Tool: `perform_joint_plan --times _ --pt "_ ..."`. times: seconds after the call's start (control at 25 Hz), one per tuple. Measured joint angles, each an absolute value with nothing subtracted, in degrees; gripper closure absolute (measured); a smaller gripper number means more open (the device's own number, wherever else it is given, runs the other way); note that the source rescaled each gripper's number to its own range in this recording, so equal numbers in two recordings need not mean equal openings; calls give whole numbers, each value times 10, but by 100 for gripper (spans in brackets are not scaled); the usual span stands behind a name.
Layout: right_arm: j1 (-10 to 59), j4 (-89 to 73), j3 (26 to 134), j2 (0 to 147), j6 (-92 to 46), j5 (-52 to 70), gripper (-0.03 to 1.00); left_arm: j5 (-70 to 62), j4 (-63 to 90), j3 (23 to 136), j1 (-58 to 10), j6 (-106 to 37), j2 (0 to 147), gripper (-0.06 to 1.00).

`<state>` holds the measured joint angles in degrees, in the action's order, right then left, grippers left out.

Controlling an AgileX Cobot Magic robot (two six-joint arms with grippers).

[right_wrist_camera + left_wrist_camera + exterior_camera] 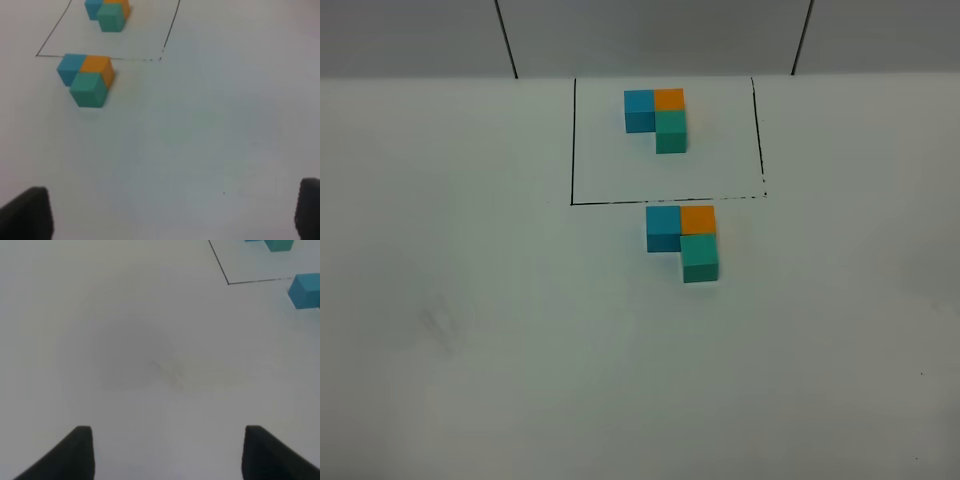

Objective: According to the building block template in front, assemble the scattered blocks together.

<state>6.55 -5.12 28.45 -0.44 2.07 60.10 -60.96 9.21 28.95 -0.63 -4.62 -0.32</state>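
The template (658, 118) is an L of sky-blue, orange and teal-green cubes inside a hand-drawn black rectangle (572, 150) at the back; it also shows in the right wrist view (107, 12). Just in front of the frame, the unframed sky-blue block (663, 227), orange block (698, 219) and teal-green block (700, 258) sit pressed together in the same L. They show in the right wrist view too: sky-blue (70, 67), orange (98, 66), teal-green (88, 90). My left gripper (167, 452) is partly open over bare table. My right gripper (172, 212) is open, well back from the blocks.
The white table (470, 330) runs to a wall with two dark seams (506, 38) at the back. In the left wrist view the frame's corner (228, 283) and the sky-blue block (305, 290) lie far off to one side.
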Motion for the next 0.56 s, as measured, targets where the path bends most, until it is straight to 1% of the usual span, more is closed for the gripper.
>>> perform_joint_plan --times 0.2,0.56 --pt "66 -51 284 -4 21 601 7 -610 92 290 -6 -46 -3 58" --pt "66 -51 284 -4 21 601 12 -610 92 290 -6 -46 -3 58"
